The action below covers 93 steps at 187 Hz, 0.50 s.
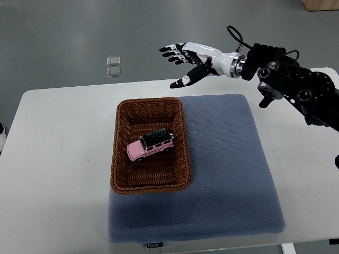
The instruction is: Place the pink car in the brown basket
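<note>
The pink car (150,145), with a black roof, lies inside the brown wicker basket (120,159) near its middle, angled a little. The basket stands on the left part of a blue-grey mat (228,169). My right hand (186,59) comes in from the right edge and hovers above the table's far edge, behind and to the right of the basket. Its fingers are spread and hold nothing. The left arm does not show.
The white table (58,153) carries the mat and basket. Two small clear squares (113,66) lie on the grey floor beyond the table's far edge. The black right forearm (299,87) spans the upper right.
</note>
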Each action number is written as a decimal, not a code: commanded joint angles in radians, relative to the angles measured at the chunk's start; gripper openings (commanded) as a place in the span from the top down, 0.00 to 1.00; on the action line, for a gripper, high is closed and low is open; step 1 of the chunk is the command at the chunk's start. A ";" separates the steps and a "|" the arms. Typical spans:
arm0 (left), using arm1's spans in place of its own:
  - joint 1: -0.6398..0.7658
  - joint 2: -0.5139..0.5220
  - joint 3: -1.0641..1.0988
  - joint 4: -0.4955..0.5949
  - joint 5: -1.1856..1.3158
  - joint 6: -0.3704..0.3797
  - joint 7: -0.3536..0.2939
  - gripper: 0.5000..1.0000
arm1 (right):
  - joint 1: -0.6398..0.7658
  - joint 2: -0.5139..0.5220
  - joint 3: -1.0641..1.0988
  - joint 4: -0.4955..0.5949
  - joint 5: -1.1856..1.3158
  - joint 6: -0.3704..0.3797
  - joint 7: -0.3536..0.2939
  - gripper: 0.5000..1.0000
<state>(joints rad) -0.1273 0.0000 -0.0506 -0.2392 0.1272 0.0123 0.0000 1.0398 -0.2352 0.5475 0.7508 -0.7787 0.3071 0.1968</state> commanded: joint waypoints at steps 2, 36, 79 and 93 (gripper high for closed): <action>0.000 0.000 0.000 -0.002 0.000 0.000 0.000 0.00 | -0.144 0.016 0.246 -0.004 0.162 -0.002 0.021 0.18; 0.000 0.000 0.000 -0.003 0.000 0.000 0.000 0.00 | -0.322 0.102 0.503 -0.018 0.455 0.003 0.072 0.18; 0.000 0.000 0.000 0.004 0.000 0.000 0.000 0.00 | -0.391 0.134 0.520 -0.094 0.645 0.015 0.073 0.18; 0.000 0.000 0.000 0.004 0.000 0.000 0.000 0.00 | -0.397 0.145 0.519 -0.114 0.645 0.015 0.073 0.18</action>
<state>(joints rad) -0.1273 0.0000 -0.0506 -0.2347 0.1273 0.0123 0.0000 0.6543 -0.1058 1.0677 0.6653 -0.1470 0.3214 0.2700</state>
